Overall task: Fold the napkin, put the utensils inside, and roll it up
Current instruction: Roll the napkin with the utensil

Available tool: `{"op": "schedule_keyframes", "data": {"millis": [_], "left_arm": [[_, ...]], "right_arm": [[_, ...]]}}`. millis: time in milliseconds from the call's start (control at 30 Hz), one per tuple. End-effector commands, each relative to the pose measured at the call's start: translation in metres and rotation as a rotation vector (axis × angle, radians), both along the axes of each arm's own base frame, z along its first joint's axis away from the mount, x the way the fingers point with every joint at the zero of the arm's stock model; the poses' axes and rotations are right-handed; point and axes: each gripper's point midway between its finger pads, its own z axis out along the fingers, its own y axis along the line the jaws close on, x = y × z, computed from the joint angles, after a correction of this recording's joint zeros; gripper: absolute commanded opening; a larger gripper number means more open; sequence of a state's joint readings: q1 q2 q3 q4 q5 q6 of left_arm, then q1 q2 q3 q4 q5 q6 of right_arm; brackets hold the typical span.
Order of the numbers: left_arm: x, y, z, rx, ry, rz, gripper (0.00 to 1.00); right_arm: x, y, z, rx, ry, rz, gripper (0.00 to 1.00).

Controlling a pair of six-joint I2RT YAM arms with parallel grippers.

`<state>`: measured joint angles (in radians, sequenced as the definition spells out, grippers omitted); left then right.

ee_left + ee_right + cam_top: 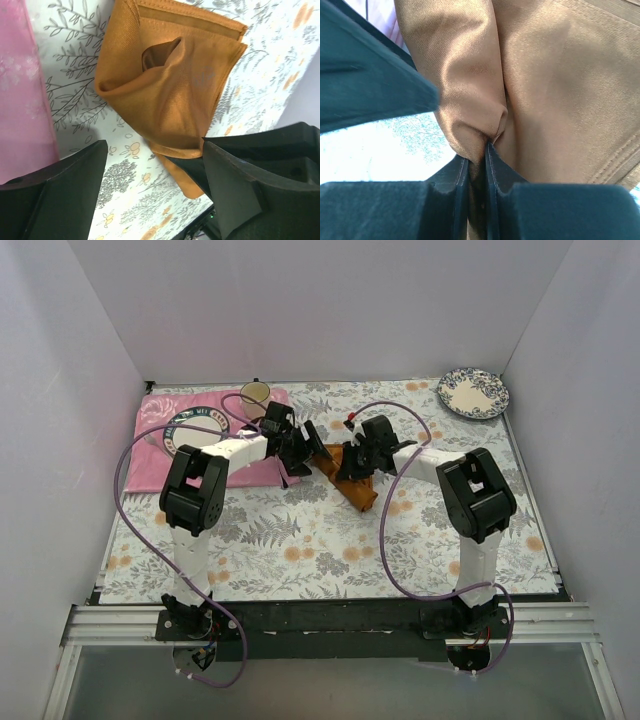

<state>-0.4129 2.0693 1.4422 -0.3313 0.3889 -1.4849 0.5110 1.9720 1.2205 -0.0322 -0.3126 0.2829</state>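
Note:
The rust-orange napkin (358,490) lies folded and bunched on the floral tablecloth at mid-table, between the two arms. In the left wrist view the napkin (170,85) has an open pocket-like fold, and its narrow end trails down beside the right finger (250,185). My left gripper (155,185) is open over the napkin's left end, with part of the napkin between its fingers. My right gripper (477,150) is shut, pinching a raised fold of the napkin (545,100). From above, the right gripper (352,462) sits on the napkin's upper part and the left gripper (305,450) over the napkin's left end. The utensils are out of view.
A pink placemat (160,465) lies at the back left with a blue-rimmed plate (190,425) on it and a cup (255,395) at its far edge. A patterned plate (473,392) sits at the back right. White walls close in three sides.

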Motion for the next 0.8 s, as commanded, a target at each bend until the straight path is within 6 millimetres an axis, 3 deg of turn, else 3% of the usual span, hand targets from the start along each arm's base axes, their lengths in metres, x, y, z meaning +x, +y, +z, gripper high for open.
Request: {"op": "schedule_keyframes", "data": {"millis": [0,100,233,400,567,633,667,767], "left_arm": [[0.015,-0.012,0.039,-0.100,-0.091,-0.019,0.77],[0.014,-0.011,0.048,-0.113,-0.131,-0.017,0.77],[-0.004,-0.006,0.050,-0.115,-0.114,-0.012,0.78],[-0.019,-0.012,0.037,-0.131,-0.063,-0.015,0.79],[-0.010,-0.025,0.028,-0.193,-0.059,-0.026,0.76],[-0.004,-0.030,0.034,-0.221,-0.093,-0.034,0.70],[-0.003,-0.032,0.039,-0.234,-0.107,-0.033,0.59],[0.000,-0.035,0.053,-0.276,-0.159,-0.049,0.50]], "right_arm": [[-0.012,-0.006,-0.016,0.016,0.085,0.005,0.01],[-0.009,-0.006,-0.014,0.048,0.102,0.000,0.01],[-0.005,-0.005,-0.019,0.126,0.172,-0.003,0.01],[-0.002,-0.004,-0.022,0.224,0.260,0.030,0.01],[0.002,-0.006,-0.026,0.285,0.327,0.066,0.01],[0.002,-0.008,-0.029,0.292,0.331,0.068,0.01],[0.003,-0.010,-0.029,0.292,0.333,0.069,0.01],[0.005,-0.014,-0.030,0.288,0.330,0.066,0.01]]}}
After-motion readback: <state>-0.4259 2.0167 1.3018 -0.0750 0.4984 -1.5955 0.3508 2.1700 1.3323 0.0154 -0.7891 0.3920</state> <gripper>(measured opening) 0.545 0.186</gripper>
